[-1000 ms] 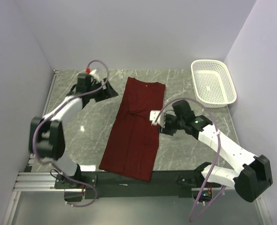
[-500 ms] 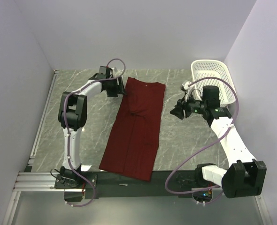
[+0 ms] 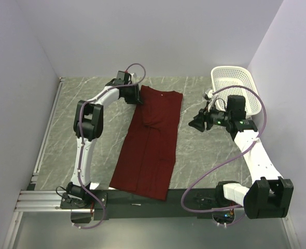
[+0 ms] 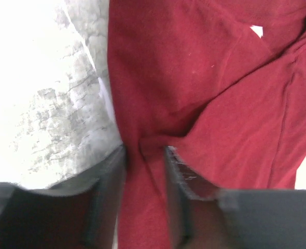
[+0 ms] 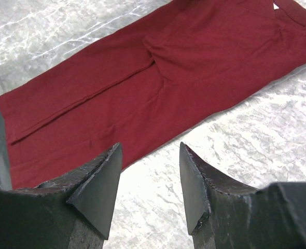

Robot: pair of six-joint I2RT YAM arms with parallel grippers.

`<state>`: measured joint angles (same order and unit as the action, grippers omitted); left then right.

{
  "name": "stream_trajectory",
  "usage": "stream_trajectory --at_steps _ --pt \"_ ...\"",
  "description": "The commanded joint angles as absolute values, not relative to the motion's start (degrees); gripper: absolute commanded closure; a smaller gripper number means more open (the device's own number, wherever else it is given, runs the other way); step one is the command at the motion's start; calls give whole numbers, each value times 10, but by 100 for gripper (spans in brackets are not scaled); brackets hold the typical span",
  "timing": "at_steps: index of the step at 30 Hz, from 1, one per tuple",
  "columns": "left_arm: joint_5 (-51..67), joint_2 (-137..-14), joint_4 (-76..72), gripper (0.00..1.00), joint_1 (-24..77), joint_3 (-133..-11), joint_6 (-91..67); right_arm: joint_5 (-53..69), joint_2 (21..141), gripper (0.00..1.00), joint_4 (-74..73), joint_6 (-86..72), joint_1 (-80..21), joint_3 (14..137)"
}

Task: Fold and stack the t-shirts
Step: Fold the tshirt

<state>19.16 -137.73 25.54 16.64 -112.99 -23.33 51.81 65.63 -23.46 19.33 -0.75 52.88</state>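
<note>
The maroon t-shirt [image 3: 152, 140] lies folded into a long strip down the middle of the marble table, collar end at the back. My left gripper [image 3: 138, 98] is down on its far left corner. In the left wrist view its fingers [image 4: 145, 155] straddle a raised ridge of the red cloth [image 4: 194, 88] at the shirt's edge, jaws part way in and still apart. A small white label [image 4: 255, 31] shows near the collar. My right gripper [image 3: 194, 123] hovers to the right of the shirt, open over bare marble, with the shirt [image 5: 142, 88] ahead of its fingertips [image 5: 150, 155].
A white mesh basket [image 3: 236, 91] stands at the back right corner, just behind the right arm. Walls close in the table on the left, back and right. A black rail [image 3: 142, 197] runs along the near edge.
The left arm came down onto the shirt's far left corner, and its jaws have narrowed around the cloth. The right arm drew back from the shirt's middle toward the basket.
</note>
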Motion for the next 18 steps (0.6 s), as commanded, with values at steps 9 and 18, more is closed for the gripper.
stream_trajectory --at_steps 9,18 --pt "134 -1369 248 94 147 -1125 -249 537 638 45 -214 188 -3 519" --pt "118 -1323 214 99 82 -1064 -273 536 642 45 -215 190 12 519"
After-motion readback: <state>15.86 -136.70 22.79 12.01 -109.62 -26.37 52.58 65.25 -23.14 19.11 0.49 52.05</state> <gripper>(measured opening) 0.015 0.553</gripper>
